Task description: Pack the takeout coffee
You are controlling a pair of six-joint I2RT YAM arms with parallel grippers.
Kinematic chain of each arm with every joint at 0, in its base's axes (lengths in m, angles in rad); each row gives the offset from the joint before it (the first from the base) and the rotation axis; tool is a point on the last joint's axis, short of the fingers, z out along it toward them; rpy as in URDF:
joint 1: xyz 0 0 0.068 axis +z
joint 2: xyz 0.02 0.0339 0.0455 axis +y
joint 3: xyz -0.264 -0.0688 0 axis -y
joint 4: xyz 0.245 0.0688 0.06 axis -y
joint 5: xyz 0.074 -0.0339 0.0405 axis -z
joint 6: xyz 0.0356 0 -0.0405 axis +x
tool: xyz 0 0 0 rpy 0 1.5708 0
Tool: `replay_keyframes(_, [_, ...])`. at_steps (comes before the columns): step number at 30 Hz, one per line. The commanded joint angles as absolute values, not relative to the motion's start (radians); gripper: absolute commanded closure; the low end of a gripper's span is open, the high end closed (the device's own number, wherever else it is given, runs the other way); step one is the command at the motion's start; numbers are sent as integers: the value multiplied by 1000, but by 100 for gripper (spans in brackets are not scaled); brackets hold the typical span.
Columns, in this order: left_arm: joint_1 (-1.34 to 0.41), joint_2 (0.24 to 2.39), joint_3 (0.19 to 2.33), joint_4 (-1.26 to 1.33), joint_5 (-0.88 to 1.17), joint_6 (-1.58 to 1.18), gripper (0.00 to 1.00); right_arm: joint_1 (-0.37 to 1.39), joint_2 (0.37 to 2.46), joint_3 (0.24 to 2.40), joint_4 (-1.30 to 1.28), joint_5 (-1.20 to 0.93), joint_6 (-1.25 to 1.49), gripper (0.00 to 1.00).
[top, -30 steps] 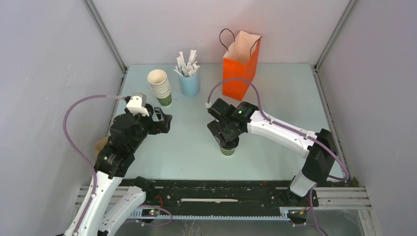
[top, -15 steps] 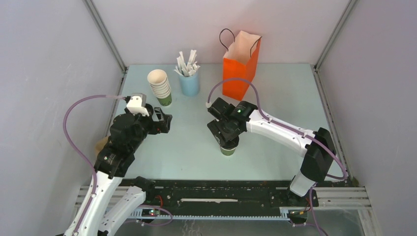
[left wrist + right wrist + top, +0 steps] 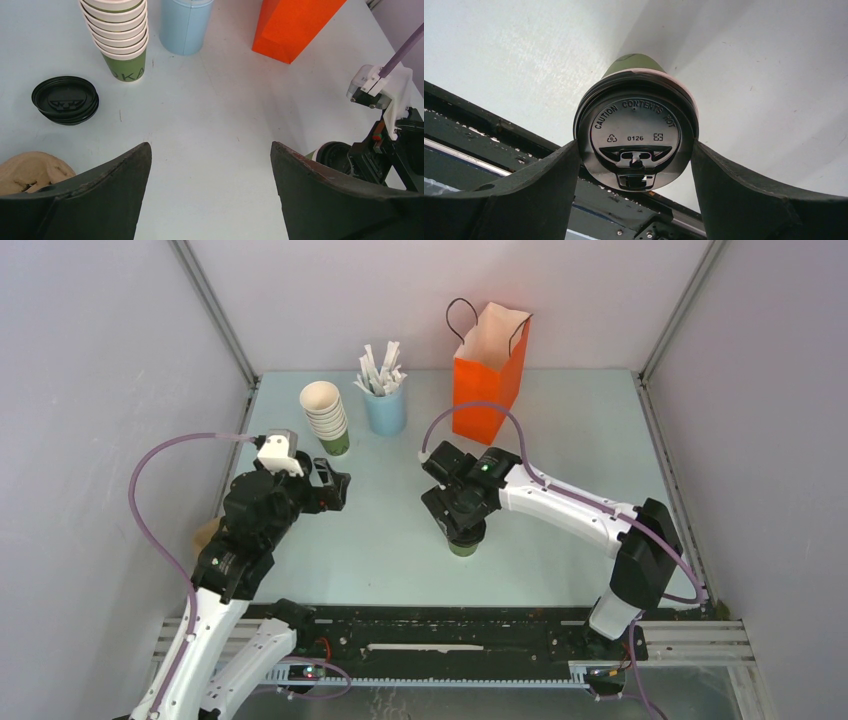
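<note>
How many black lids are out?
2 clearly: one on the takeout coffee at the right claw, one topping the lid pile left of the cup stack; more may hide beneath.

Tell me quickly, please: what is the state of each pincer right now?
Left pincer: open, holding nothing.
Right pincer: closed on the takeout coffee, gripping it at lid height.

The small green paper cup (image 3: 462,548) stands upright on the table (image 3: 570,430), near my side, a bit right of the middle. A round black plastic lid (image 3: 636,132) sits on top and covers it. The lid says CAUTION CONTENTS HOT. A thin pale rim peeks out under the lid. My right gripper (image 3: 636,152) squeezes the lid's edge from both sides.
</note>
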State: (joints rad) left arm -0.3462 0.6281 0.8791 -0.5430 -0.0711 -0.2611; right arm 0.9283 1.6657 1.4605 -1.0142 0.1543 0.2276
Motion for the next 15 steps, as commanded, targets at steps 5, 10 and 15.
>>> replay_keyframes(5, [-341,634,856,-508,-57,-247,7,913,1665,1439,-980,157,207,14])
replay_keyframes(10, [-341,634,854,-508,-57,-249,7,912,1666,1433,-970,165,202,11])
replay_keyframes(15, [-341,638,853,-508,-44,-253,6,919,1646,1435,-962,167,200,1])
